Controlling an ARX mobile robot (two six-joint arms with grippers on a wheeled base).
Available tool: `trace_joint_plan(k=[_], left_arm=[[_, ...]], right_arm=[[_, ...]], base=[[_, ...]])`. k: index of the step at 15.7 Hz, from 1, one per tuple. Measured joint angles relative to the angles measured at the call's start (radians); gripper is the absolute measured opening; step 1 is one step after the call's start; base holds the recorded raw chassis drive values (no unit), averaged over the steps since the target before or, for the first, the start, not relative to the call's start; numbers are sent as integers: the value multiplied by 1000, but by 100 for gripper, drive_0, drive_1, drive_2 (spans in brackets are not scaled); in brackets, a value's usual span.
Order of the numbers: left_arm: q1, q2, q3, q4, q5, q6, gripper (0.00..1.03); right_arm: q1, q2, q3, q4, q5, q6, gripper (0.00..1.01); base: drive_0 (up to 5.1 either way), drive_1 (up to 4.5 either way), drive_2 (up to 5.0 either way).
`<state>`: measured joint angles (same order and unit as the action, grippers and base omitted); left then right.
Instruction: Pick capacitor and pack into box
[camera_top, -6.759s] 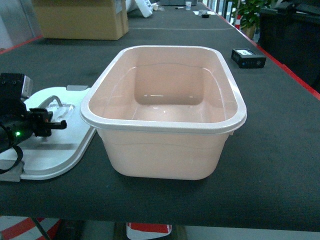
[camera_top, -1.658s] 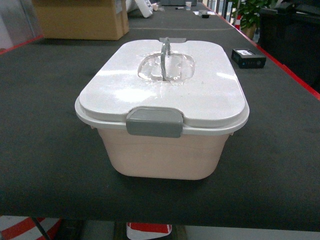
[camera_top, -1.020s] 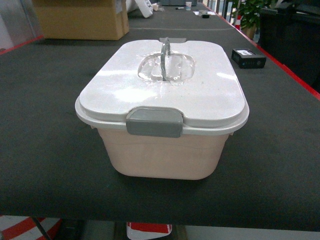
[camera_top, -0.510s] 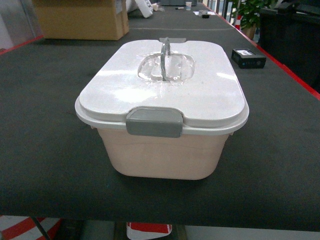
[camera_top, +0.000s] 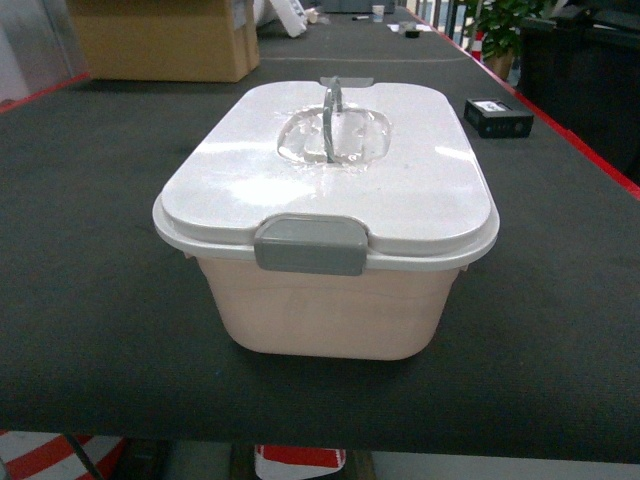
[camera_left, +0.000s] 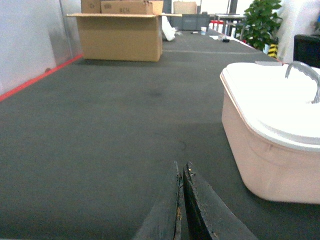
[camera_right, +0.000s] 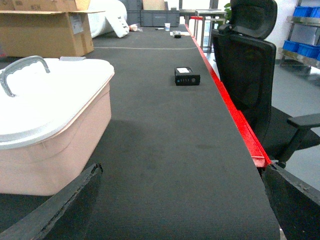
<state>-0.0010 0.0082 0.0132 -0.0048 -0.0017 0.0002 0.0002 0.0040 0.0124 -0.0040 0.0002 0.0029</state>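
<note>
Little writing can be read here: the carton far behind the box carries dark print along its top flap in the left wrist view, too small to make out, and a white label on its side in the right wrist view is just as illegible; the small black device on the mat right of the box has a pale label on top that cannot be read either. The left gripper sits low over the mat to the left of the box, its two dark fingers pressed together with only a hairline seam between them, holding nothing and touching nothing. The right gripper is spread wide to the right of the box, one finger at each lower corner of its own view, nothing between them. The box stands on the black mat with its white lid seated on the rim, the grey latch down over the near edge and the grey handle upright in the clear dished centre. With the lid on, the inside of the box is hidden, so no capacitor can be seen anywhere. Neither gripper appears in the head view. Right of the box, past the mat's red edge, a black chair stands, cut off below.
</note>
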Motion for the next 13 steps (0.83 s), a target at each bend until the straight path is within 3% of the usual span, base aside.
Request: trace_joint_plan(k=[3, 4, 7, 8, 11, 12, 13], left_arm=[[0, 0, 0, 5, 2, 0, 2], [0, 0, 0, -1, 1, 0, 8], [0, 0, 0, 1, 2, 0, 36], [0, 0, 0, 1, 2, 0, 56], [0, 0, 0, 1, 2, 0, 93], [0, 0, 0, 1, 2, 0, 100], [0, 0, 0, 1, 2, 0, 97]], right_arm=[[0, 0, 0, -2, 0, 0, 98], [0, 0, 0, -1, 0, 0, 98], [0, 0, 0, -1, 0, 0, 98], [0, 0, 0, -1, 0, 0, 98], [0, 0, 0, -1, 0, 0, 98], [0, 0, 0, -1, 0, 0, 98], [0, 0, 0, -1, 0, 0, 98]], base=[[0, 0, 0], [0, 0, 0], [0, 0, 0], [0, 0, 0], [0, 0, 0], [0, 0, 0], [0, 0, 0]])
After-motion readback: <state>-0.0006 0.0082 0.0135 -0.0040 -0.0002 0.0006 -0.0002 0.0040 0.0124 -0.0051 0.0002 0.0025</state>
